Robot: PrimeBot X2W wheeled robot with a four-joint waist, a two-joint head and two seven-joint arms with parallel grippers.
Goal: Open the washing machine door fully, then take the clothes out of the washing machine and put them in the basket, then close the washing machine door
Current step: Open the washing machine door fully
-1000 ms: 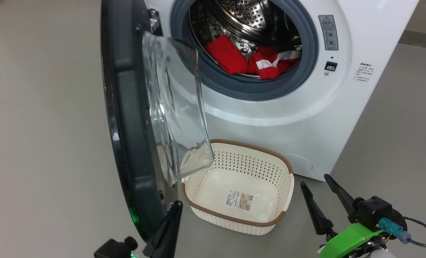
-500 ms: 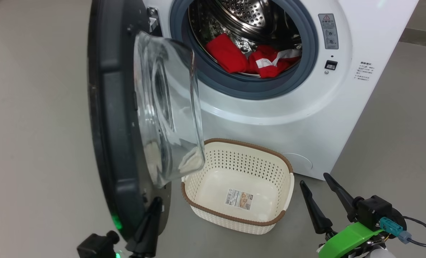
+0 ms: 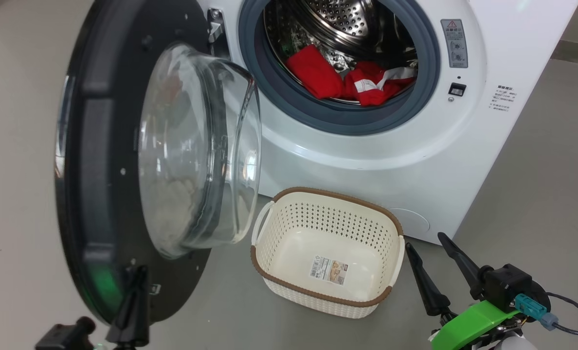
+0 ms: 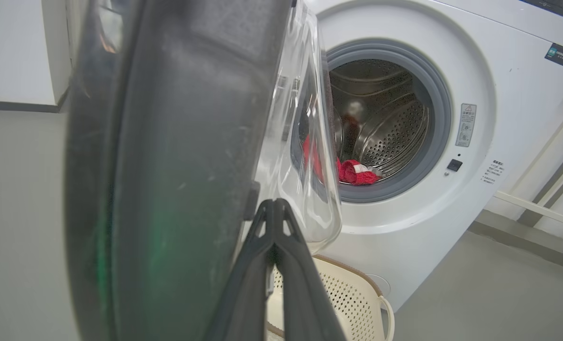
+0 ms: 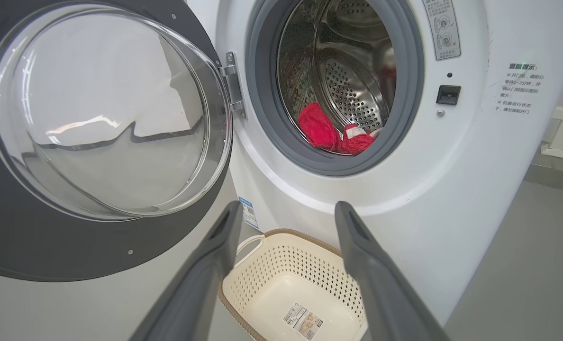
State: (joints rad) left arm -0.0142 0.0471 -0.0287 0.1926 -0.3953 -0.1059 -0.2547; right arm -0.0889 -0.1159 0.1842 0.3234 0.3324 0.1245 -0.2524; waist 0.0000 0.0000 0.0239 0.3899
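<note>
The washing machine door (image 3: 94, 194) stands swung wide to the left, its clear glass bowl (image 3: 196, 146) facing the washing machine (image 3: 391, 160). My left gripper (image 3: 138, 279) is shut, with its tip against the lower inner face of the door (image 4: 167, 142), close up in the left wrist view (image 4: 274, 206). The red clothes (image 3: 318, 75) with white trim lie in the steel drum, also seen as clothes (image 5: 319, 130). The cream basket (image 3: 335, 195) sits empty on the floor before the machine. My right gripper (image 3: 425, 241) is open and empty to the right of the basket (image 5: 281, 279).
Grey floor (image 3: 537, 194) spreads to either side of the machine. A paper label (image 3: 329, 269) lies on the basket's bottom. The door hinge (image 5: 234, 85) sits at the opening's left edge. A white frame (image 4: 537, 208) stands to the right of the machine.
The door has swung further open to the left, and my shut left gripper has moved left with it along its lower edge. The right gripper has stayed put.
</note>
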